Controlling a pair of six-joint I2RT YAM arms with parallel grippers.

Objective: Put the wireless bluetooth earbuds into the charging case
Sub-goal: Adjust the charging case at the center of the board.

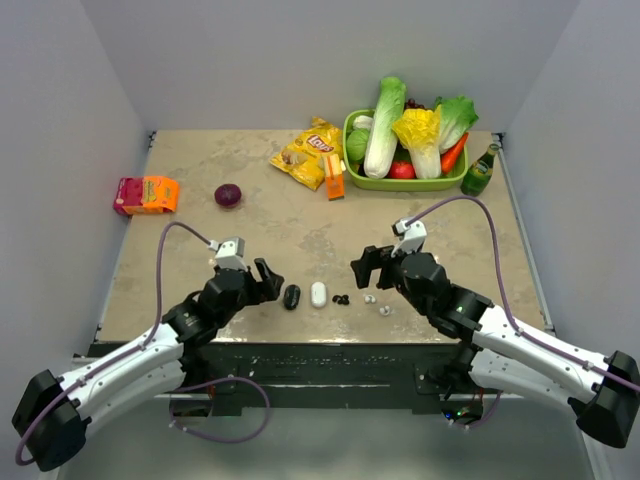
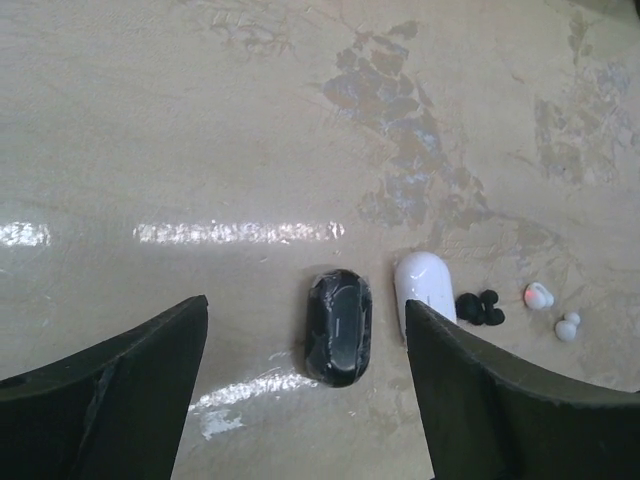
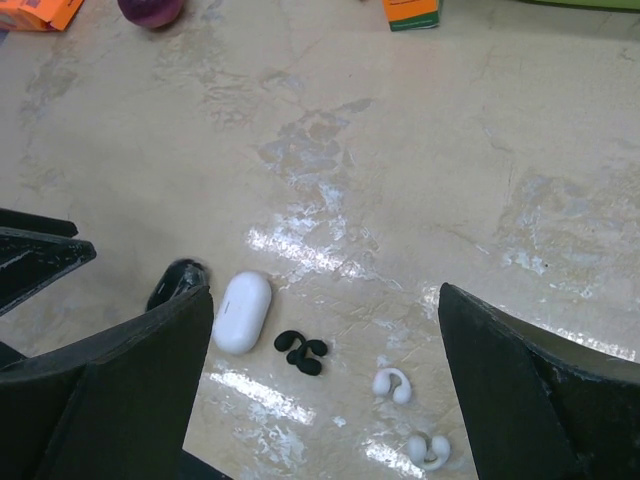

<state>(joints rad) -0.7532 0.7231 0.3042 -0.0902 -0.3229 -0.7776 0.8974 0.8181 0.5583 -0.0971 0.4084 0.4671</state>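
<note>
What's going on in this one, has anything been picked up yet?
Nothing is held yet. The left claw and right claw are both open, flanking a short row of items near the table front edge. From the left claw's side across lie a black case, a white case, two black earbuds and two white earbuds, all loose. Both cases look shut; no earbud is in.

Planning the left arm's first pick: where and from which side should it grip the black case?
Probably from straight above, pinching the black case across its narrow middle: it lies flat and its rounded ends offer little hold. The white case lies close beside it, leaving one finger a tight gap.
</note>
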